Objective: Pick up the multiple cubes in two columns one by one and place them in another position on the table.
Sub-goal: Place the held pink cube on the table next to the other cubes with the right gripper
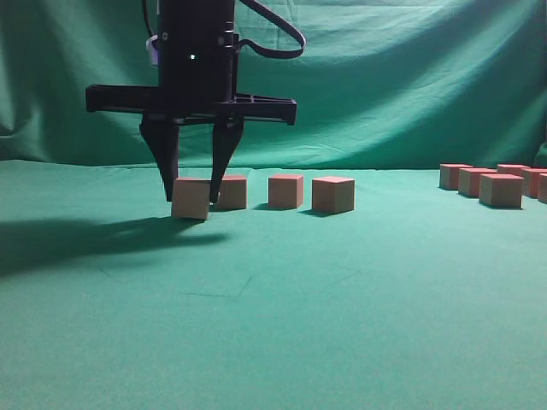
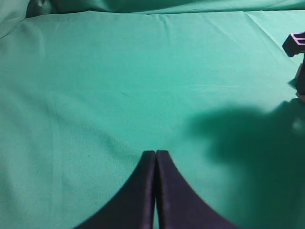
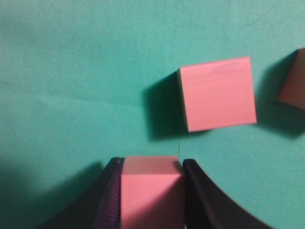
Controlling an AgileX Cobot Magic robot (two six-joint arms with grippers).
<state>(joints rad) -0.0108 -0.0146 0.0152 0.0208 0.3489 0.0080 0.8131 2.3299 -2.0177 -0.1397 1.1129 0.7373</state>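
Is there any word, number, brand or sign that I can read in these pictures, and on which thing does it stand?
None: no text can be read in any view.
The cubes, including the one between the right gripper's fingers, have plain faces.
The table cloth is unmarked.
The arm's black housing shows only a small lit dot, no writing.
The left gripper carries no label.
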